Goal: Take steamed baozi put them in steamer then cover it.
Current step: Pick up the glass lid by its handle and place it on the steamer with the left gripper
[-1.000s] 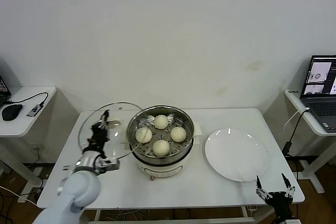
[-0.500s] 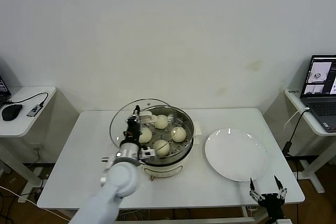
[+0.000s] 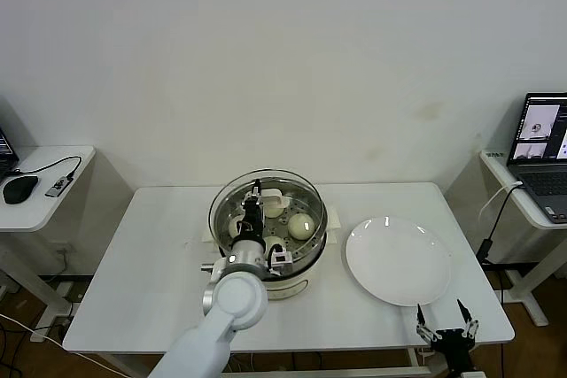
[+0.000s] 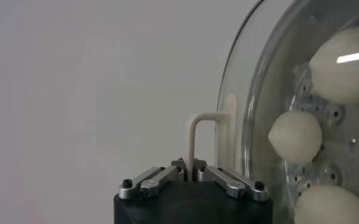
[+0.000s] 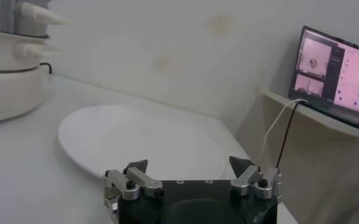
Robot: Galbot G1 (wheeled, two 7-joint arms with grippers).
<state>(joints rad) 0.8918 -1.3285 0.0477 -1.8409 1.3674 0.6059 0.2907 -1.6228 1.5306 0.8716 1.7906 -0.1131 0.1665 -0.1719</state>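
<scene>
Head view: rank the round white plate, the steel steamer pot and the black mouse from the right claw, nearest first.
1. Round white plate, just ahead of the right claw on the table's right side.
2. Steel steamer pot, mid-table.
3. Black mouse, far-left side desk.

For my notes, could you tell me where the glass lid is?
In the head view, the glass lid is over the steamer at table centre, held by the left gripper.
</scene>
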